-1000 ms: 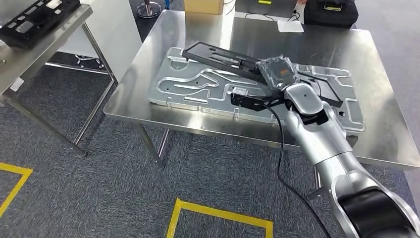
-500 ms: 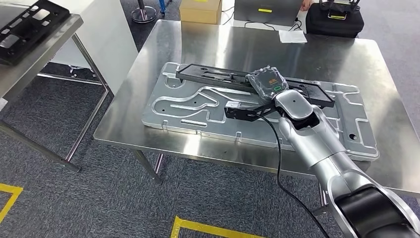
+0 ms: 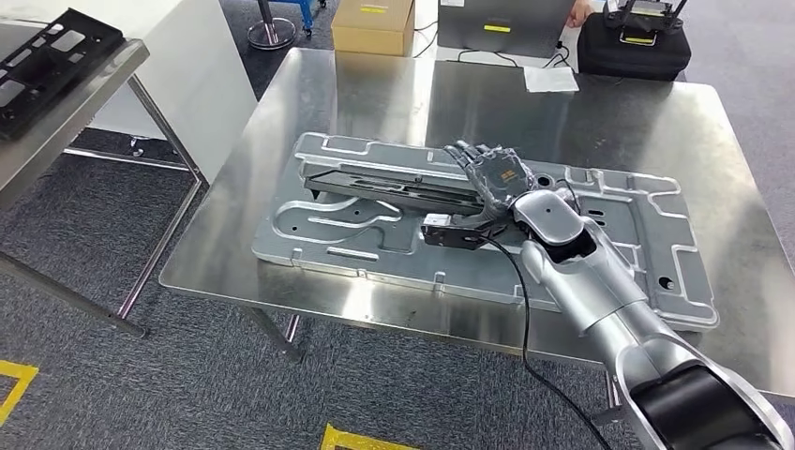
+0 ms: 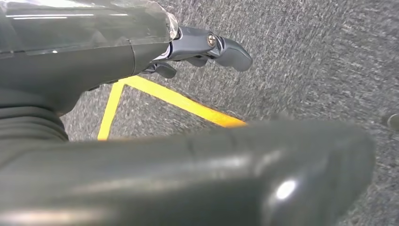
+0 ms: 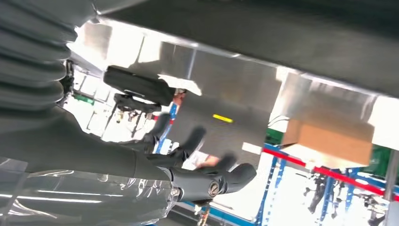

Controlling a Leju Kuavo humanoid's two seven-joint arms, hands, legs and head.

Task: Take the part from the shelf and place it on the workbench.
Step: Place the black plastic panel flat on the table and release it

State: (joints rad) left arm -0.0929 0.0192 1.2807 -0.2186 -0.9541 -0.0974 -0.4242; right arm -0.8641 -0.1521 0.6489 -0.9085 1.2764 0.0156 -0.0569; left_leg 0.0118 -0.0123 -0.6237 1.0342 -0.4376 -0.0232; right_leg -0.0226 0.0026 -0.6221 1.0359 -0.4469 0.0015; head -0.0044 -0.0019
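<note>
Lowered since a second ago, black part [image 3: 394, 184] now rests tilted on grey plate [image 3: 656, 244]; my right hand [image 3: 492, 173] has let go, fingers spread. Left hand [image 4: 207, 47] holds nothing, fingers apart.

The large embossed grey metal plate [image 3: 375, 239] covers the middle of the steel worktop [image 3: 375, 94]. Bare strips run along the far and left edges; a black case [image 3: 628, 47] sits beyond the far right corner.
</note>
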